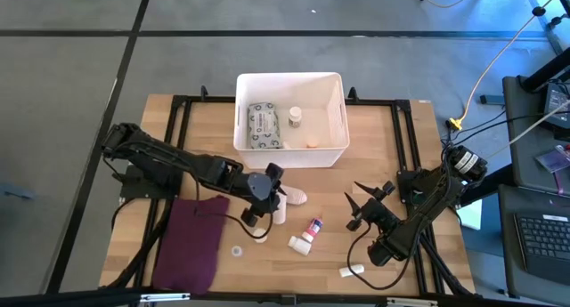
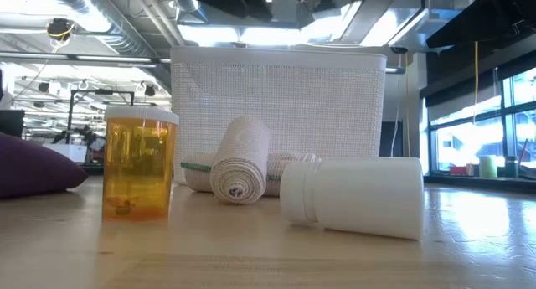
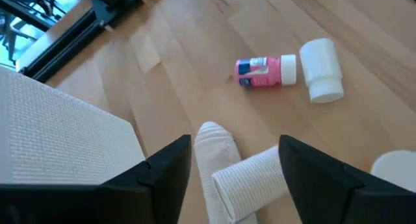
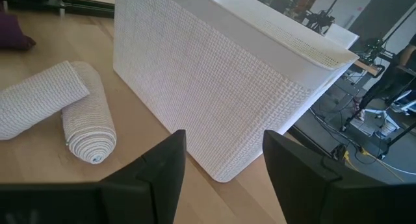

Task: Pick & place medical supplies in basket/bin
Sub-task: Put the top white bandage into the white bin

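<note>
Nearest the front edge of the wooden table, a small white tube is lying by itself, and a round white cap is sitting just beside the maroon cloth that is covering the front left part. A little farther in, a white bottle is lying on its side with a pink-and-blue labelled bottle's cap close to its side. In the low view an amber pill bottle is standing upright with a white lid.

My left pincer is hovering over two white gauze rolls lying crossed near the middle of the table; its fingers are spread wide on either side of them and are gripping nothing. My right pincer is waiting toward the right side, also spread open and empty, facing the woven-textured wall of the basket.

That white basket is standing at the table's far edge, centred. Inside it a grey-green printed packet is lying at the left, with a small white bottle and a beige cap beside it.

Beyond the table, grey floor, a yellow cable and a desk with a keyboard are showing at the right.
</note>
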